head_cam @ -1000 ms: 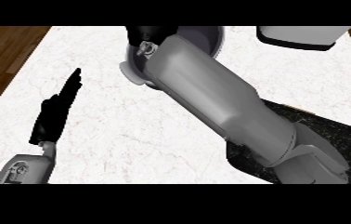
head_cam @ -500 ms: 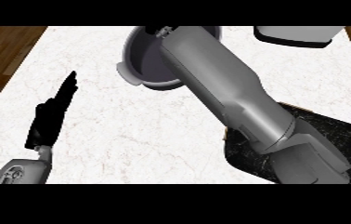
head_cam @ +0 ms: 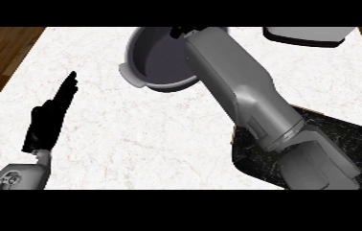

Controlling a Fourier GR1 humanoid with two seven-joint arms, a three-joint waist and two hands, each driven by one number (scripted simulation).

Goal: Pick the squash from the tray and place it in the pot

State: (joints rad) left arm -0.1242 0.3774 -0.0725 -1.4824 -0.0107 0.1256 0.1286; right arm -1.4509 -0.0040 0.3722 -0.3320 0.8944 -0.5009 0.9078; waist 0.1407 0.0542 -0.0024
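A: What takes up the most room?

B: The white marble counter [head_cam: 141, 129], faintly veined, and the right forearm [head_cam: 240, 96], a smooth grey casing slanting up from the lower right.

A: And under the arm?

B: A dark speckled tray [head_cam: 332, 129] at the right edge. Above it, a round grey pot [head_cam: 152, 57] with a stubby side handle and a dim interior.

A: The right hand [head_cam: 178, 32]?

B: Only a black sliver shows over the pot's far rim; I cannot tell its fingers or what it holds. The squash shows nowhere.

A: The left hand [head_cam: 50, 117]?

B: Flat, fingers straight, empty, resting at the left.
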